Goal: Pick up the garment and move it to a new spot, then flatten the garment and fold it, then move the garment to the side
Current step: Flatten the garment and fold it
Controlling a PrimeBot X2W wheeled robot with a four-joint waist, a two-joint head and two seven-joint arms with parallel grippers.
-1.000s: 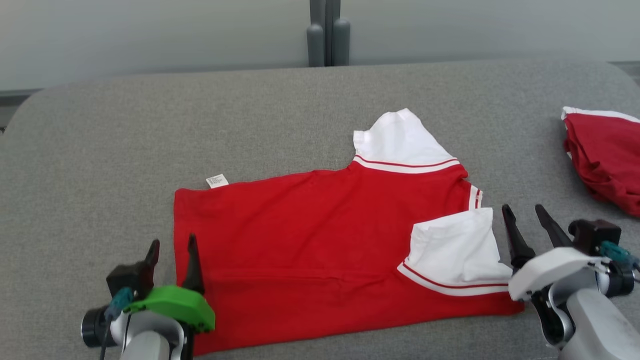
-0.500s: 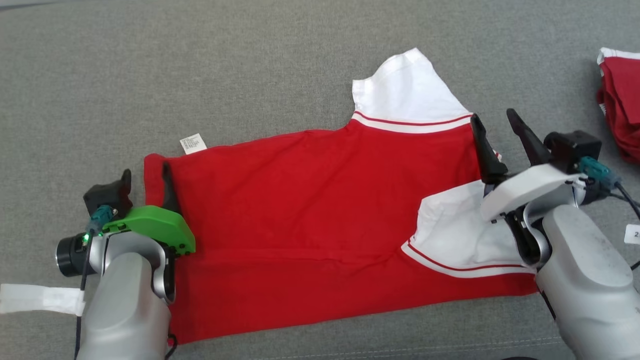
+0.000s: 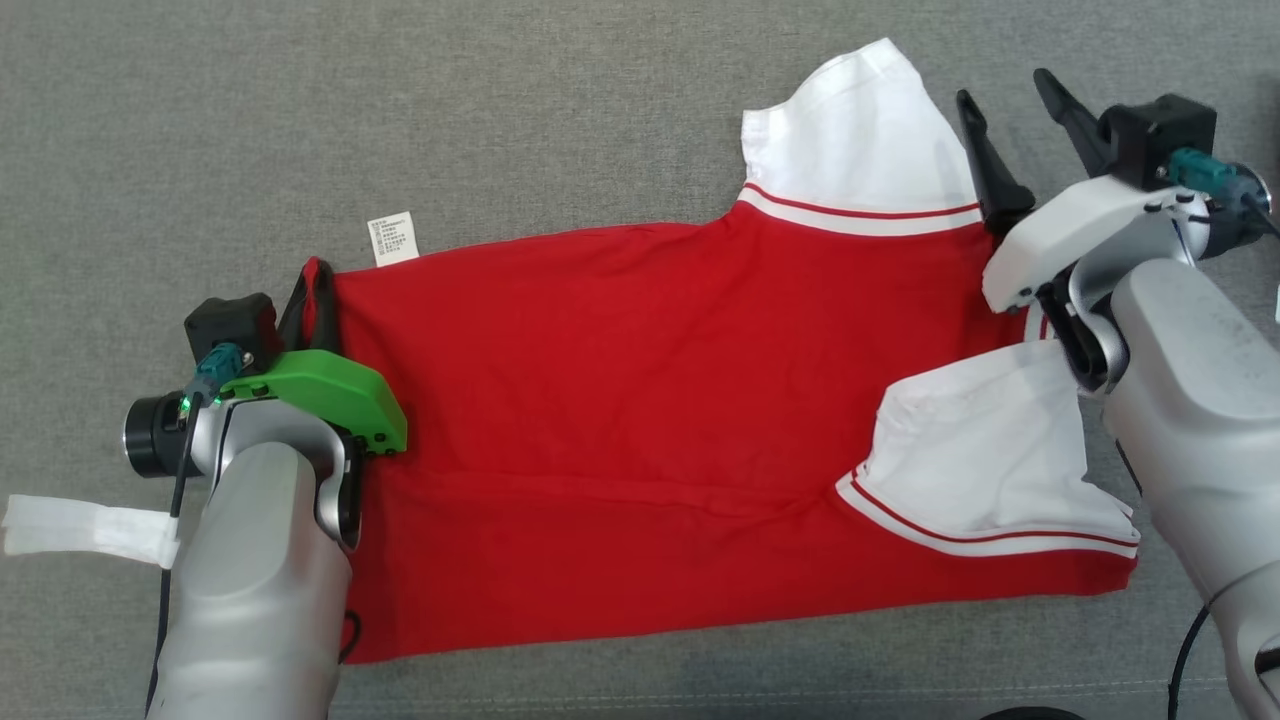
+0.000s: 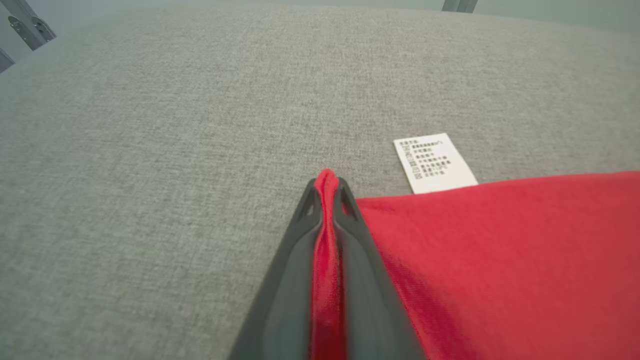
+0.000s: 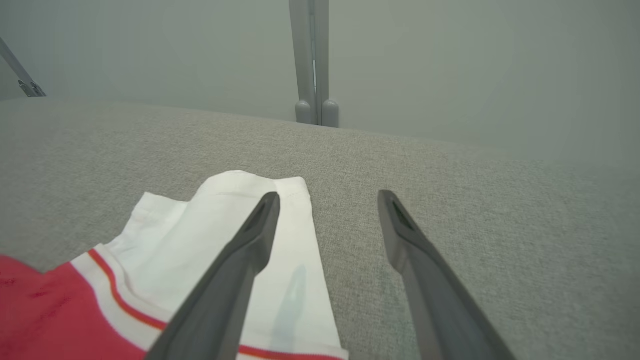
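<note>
The head view had dropped closer over the grey surface (image 3: 400, 100) than a second before, so the wall and post behind it had left that view; that was the camera's move, not the things'. The red garment (image 3: 640, 400) lay flat in the middle of the surface as it had earlier. The left jaws, which had stood released beside its hem a second before, were now clenched on the far left corner of the hem, a ridge of red cloth pinched between them. The right jaws had gone from beside the near sleeve (image 3: 980, 460) to the far sleeve (image 3: 860, 130) and stood wide apart as before, grasping nothing, one finger over the sleeve's white edge and the other over bare surface.

The garment's long axis ran left to right across the robot, hem to its left, shoulders to its right. The far sleeve pointed away from the robot; the near sleeve lay folded in over the red body.

A white care label (image 3: 391, 240) stuck out at the hem's far edge, just beside the left jaws, printed with small lines too fine to read.
</note>
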